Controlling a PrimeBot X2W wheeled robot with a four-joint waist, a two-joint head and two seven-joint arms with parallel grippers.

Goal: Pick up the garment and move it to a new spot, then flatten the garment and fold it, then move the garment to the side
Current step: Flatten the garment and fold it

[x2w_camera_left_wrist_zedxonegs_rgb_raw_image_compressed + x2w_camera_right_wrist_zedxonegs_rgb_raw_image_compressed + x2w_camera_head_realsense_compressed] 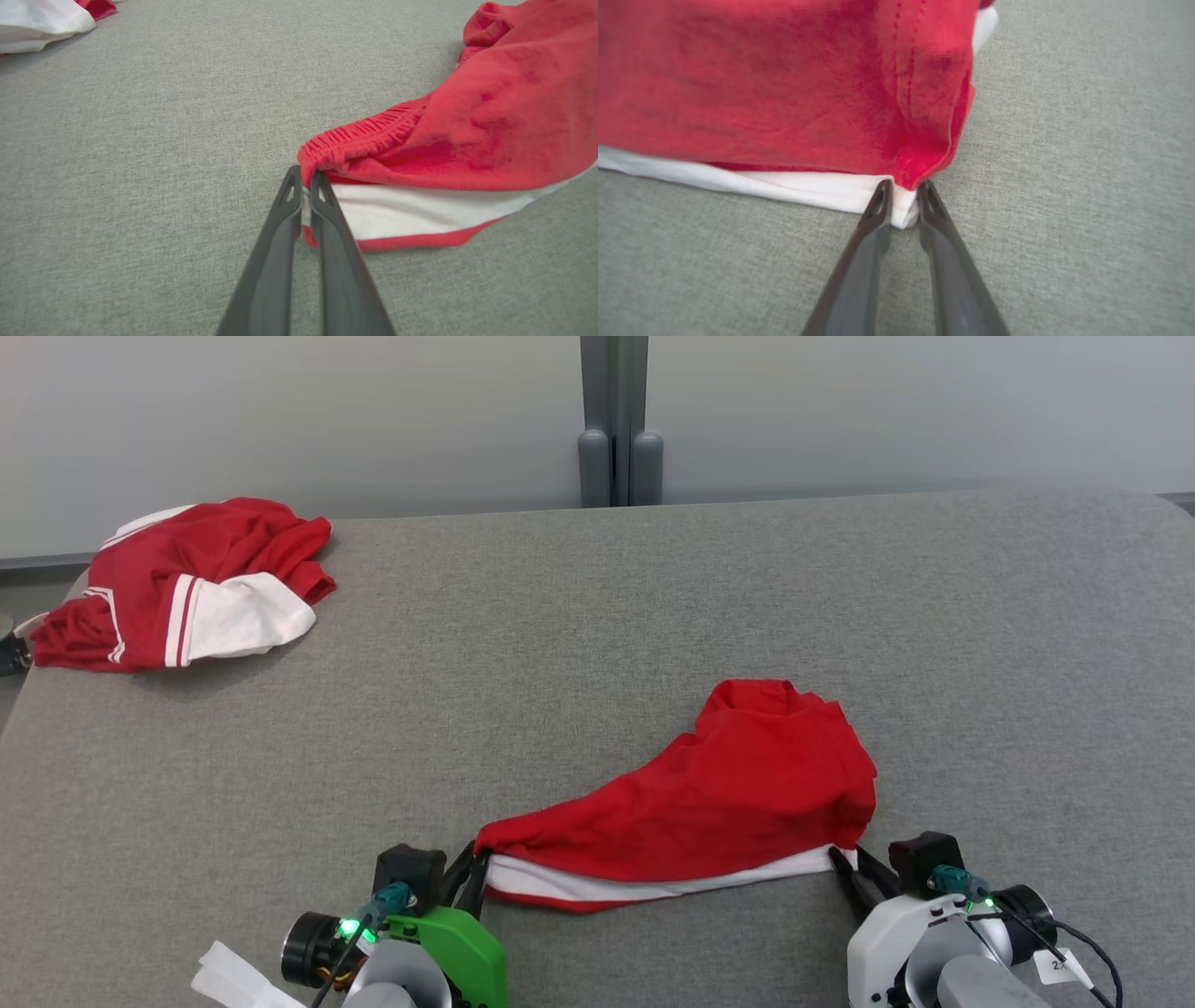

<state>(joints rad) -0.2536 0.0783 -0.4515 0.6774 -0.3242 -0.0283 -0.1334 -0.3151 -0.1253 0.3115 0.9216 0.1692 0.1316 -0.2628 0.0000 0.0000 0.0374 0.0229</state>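
Garment (709,793), red with a white band, lies crumpled on the table (597,616), well apart from the other clothes bundle (187,583) and on the robot's side of it. Left hand (474,870) is pinched tight on one band corner. Right hand (843,861) is narrowed around the opposite corner, but I cannot tell whether the bite is firm. Best to confirm that grip, then lift both evenly with the band taut.

Lower left of the frame: left gripper (474,870), long dark fingers, green wrist cover (457,947), black camera block (409,870), teal connector (387,901); lower right: right gripper (848,870), white wrist shell (892,933), black cable (1088,952), paper label (1060,969).
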